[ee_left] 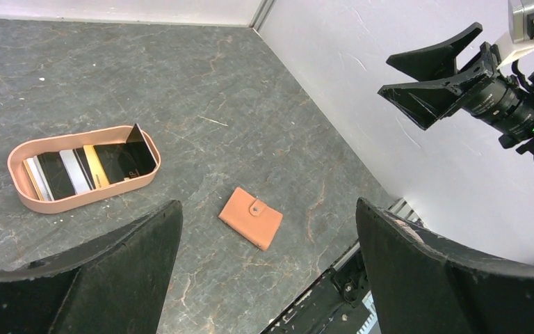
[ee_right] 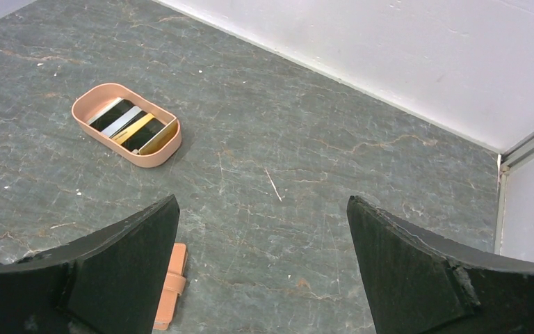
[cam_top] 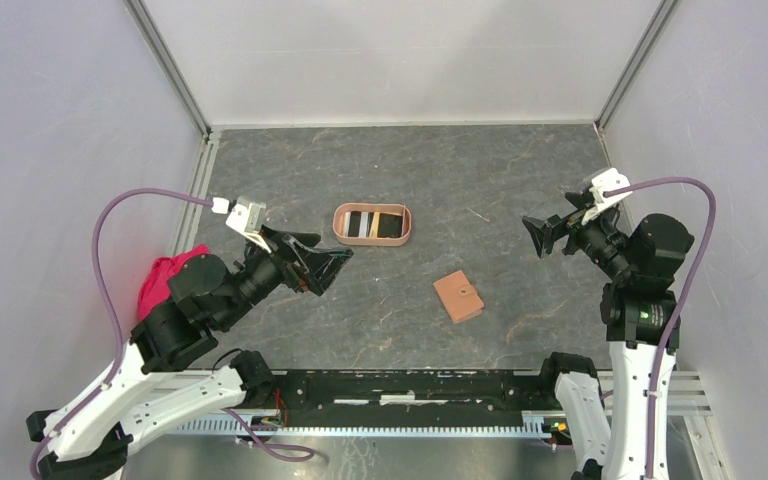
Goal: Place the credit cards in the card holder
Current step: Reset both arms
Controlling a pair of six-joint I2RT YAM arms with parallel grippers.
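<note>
Left gripper [cam_top: 334, 246]: we are seeing its jaws standing wide apart with nothing between them. It is hovering above the table [cam_top: 480, 170], near the left end of the tray and pointing toward it.

Right gripper [cam_top: 533, 238]: we are seeing it spread wide as well and gripping nothing. It is hanging above the right side of the table, pointing left, well apart from the tray.

Tray: the salmon-pink oval tray is sitting flat on the table, around the middle and a little to the far side, between the two grippers.

Credit cards [cam_top: 370, 226]: they are lying inside the tray, side by side and partly overlapping. We are reading them as black, pale grey-white and orange-gold strips. In the left wrist view, one dark card at the end is leaning up against the rim.

Card holder: a brown leather wallet with a snap tab is lying closed on the table. It is nearer the arm bases than the tray, to the tray's right, and not touching it.

Cloth [cam_top: 163, 280]: a pink-red cloth is showing at the left edge, partly hidden behind the left arm.

Cables [cam_top: 110, 260]: a purple cable is looping up from each wrist.
</note>
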